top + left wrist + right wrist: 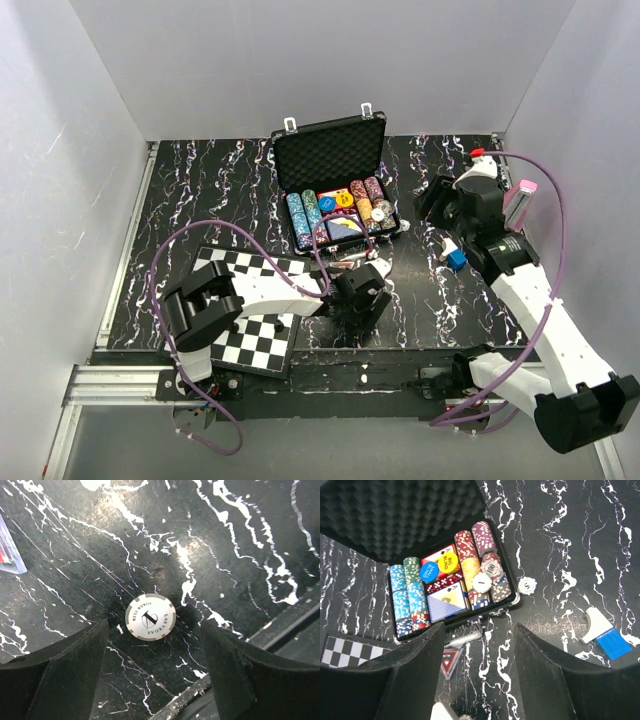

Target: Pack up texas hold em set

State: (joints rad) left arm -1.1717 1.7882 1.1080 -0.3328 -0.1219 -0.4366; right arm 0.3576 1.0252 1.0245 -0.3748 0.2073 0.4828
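Top external: left gripper (362, 298) hides loose chip (150, 617).

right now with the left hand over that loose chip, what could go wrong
The grey-and-white Las Vegas chip lies flat between the left hand's open fingers; they may skid over it or push it toward the nearby table edge.
The 100 chip and a white chip rest loose atop the rows in the open briefcase; they could slide off or stop the lid closing.
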